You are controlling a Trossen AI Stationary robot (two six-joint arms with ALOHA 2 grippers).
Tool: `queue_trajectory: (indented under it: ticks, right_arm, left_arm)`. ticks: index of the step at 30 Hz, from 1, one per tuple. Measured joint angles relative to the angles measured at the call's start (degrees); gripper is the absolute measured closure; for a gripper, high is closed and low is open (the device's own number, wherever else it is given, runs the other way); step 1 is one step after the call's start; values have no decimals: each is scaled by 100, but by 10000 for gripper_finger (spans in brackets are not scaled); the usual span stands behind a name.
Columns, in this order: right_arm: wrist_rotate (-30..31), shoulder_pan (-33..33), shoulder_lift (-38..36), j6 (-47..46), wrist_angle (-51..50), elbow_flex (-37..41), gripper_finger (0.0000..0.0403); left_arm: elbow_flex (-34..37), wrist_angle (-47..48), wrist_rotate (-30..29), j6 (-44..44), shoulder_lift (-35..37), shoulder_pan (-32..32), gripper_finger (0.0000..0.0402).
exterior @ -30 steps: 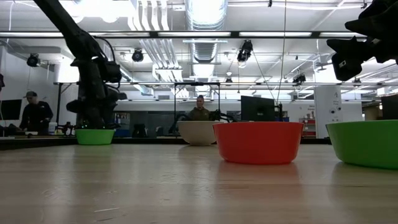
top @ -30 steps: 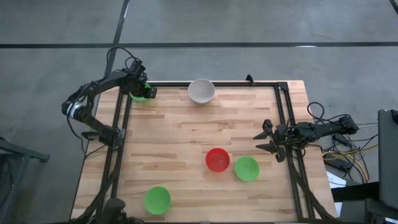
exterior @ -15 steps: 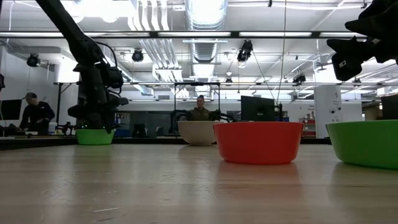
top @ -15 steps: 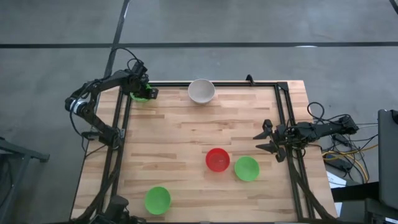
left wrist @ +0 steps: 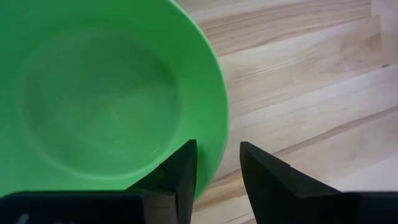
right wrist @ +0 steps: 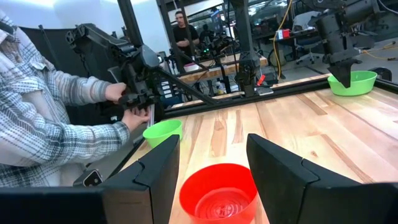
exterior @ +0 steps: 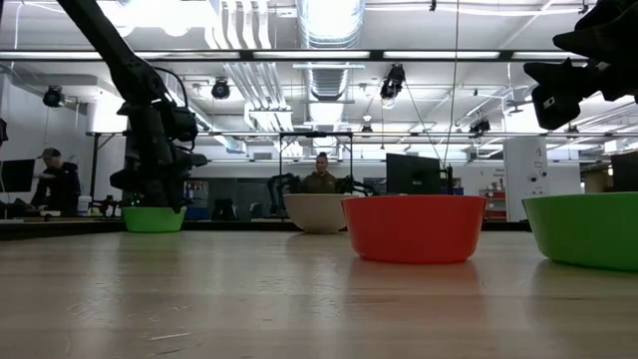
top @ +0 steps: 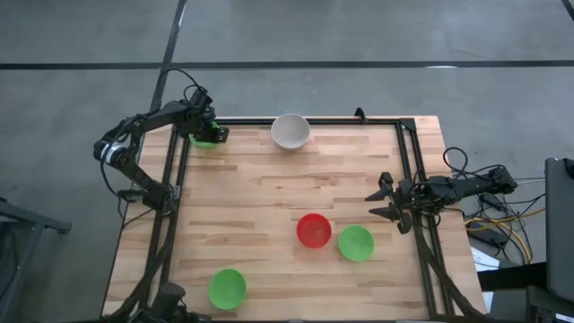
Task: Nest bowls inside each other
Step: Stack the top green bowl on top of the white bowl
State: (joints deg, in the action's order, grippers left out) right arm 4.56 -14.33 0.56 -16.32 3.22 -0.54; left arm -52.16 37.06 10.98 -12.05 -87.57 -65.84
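Observation:
Five bowls rest on their bases on the wooden table. A green bowl (top: pixel 201 139) (left wrist: pixel 112 93) sits at the far left corner, a white one (top: pixel 291 131) at the far edge, a red one (top: pixel 313 230) beside a second green one (top: pixel 356 242), and a third green one (top: pixel 227 288) near the front. My left gripper (top: pixel 208 135) (left wrist: pixel 217 171) points steeply down over the corner bowl, its fingers standing either side of the rim. My right gripper (top: pixel 375 205) (right wrist: pixel 211 162) hangs open at the right edge, level and holding nothing. My left gripper has one finger (left wrist: pixel 183 168) inside the green bowl and the other (left wrist: pixel 264 174) outside, across its rim (left wrist: pixel 214 165), coming from above. A strip of table shows between the outer finger and the rim. Whether the inner finger touches the wall, I cannot tell. The bowl's base is on the table.
A black frame rail (top: pixel 314 121) runs along the far edge and down both sides of the table. A person in a plaid sleeve (right wrist: pixel 56 124) stands beside the table in the right wrist view. Bare wood (top: pixel 269 188) lies between the far bowls and the near ones.
My left arm's elbow has shifted slightly while its gripper has stayed at the corner green bowl. No bowl has moved.

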Motion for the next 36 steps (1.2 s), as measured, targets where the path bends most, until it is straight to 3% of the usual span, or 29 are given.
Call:
queue_trajectory:
  ticks: [10, 26, 36]
  right_arm:
    - [1, 1, 0, 0, -1, -1, 220]
    - [-1, 1, 0, 0, -1, 1, 220]
    - [1, -1, 1, 0, -1, 1, 220]
  left_arm:
    - [0, 40, -58, 10, 4, 0, 288]
    - [81, 76, 5, 27, 22, 1, 362]
    - [78, 90, 3, 44, 26, 4, 376]
